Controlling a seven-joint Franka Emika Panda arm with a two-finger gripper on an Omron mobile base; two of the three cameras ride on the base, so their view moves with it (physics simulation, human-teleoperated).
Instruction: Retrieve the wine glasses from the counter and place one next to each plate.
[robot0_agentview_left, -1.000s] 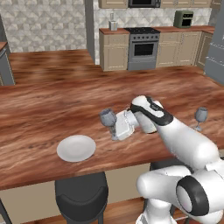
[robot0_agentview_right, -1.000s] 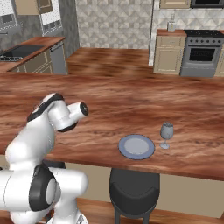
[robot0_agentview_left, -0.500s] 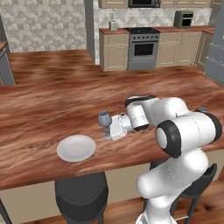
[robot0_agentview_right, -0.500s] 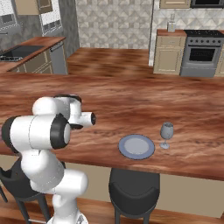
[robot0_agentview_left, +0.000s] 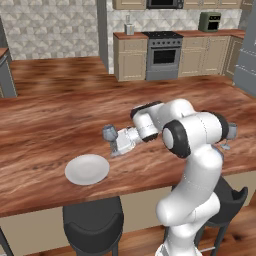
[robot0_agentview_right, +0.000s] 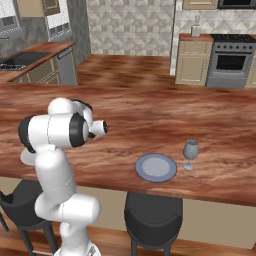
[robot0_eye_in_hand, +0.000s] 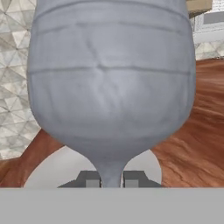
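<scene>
- End effector (robot0_agentview_left: 119, 146) clamped on the thin stem of a wine glass (robot0_agentview_left: 110, 133), just under the bowl; in the hand view, both dark fingertips (robot0_eye_in_hand: 89, 179) pressed to either side of that stem.
- Held wine glass upright, long axis vertical, bowl on top, rim pointing up, stem running down between the fingertips.
- Foot of this glass visible below the bowl in the left base view; cannot tell whether touching the desk (robot0_agentview_left: 45, 130) or lifted off it.
- Position of held glass: over the long wood-grain desk, just beside the white plate (robot0_agentview_left: 87, 168), on its far right side as seen from the left base view.
- White plate flat on the desk near the front edge, above a black stool (robot0_agentview_left: 93, 219); pale rim of that plate also visible low behind the bowl in the hand view.
- Second wine glass (robot0_agentview_right: 190, 154) standing upright on the desk, foot down, bowl up, long axis vertical.
- Position of second glass: just beside the greyish-blue plate (robot0_agentview_right: 156, 167), on its right side in the right base view, not touching it.
- Greyish-blue plate flat near the desk's front edge, well apart from the white plate.
- Stove (robot0_agentview_left: 163, 53) and beige cabinets against the far tiled wall.
</scene>
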